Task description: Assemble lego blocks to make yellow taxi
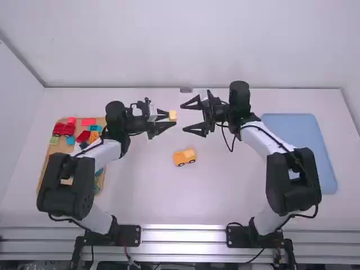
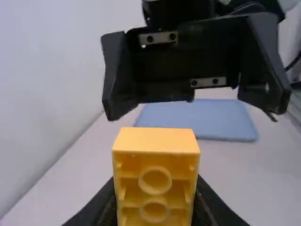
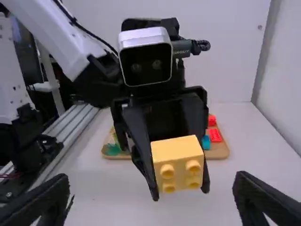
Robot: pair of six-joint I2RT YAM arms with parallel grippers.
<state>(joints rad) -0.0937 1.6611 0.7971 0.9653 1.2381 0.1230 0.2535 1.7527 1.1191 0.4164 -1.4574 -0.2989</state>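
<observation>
White walls (image 1: 185,45), white surface (image 1: 225,202): one blue tray (image 1: 304,146), one wooden tray (image 3: 220,151), one yellow toy car (image 1: 183,156). Left gripper (image 1: 171,118) closed on one yellow studded block (image 1: 172,115); right gripper (image 1: 183,117) wide open, empty.

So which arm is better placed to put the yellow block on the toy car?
Left, probably: its jaws hold the yellow block, and the toy car lies close by. The right jaws are open and empty, so that arm would need a handover first.
</observation>
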